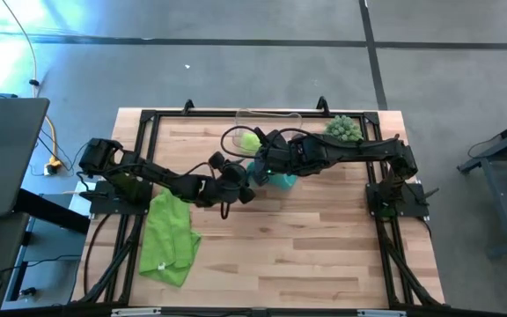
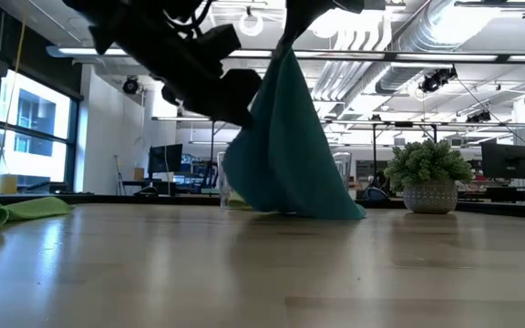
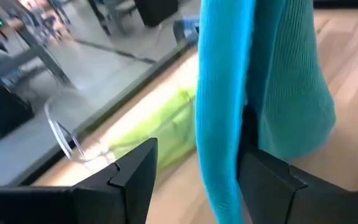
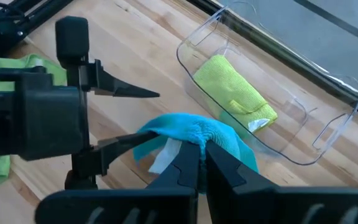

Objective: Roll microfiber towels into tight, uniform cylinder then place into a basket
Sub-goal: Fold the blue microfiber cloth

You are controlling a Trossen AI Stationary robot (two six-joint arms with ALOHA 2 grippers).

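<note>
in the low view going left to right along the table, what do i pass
Flat lime green towel at the left edge → the clear basket, mostly hidden behind the cloth → hanging teal towel, its lower edge touching the table → potted plant on the right.

We see a light wooden table (image 1: 306, 238) with a dark frame along its edges. A lime green towel (image 1: 170, 238) lies spread at about eight o'clock. The clear basket (image 1: 271, 119) sits at twelve o'clock by the far edge, and a potted plant (image 1: 343, 129) stands at about one o'clock.
</note>
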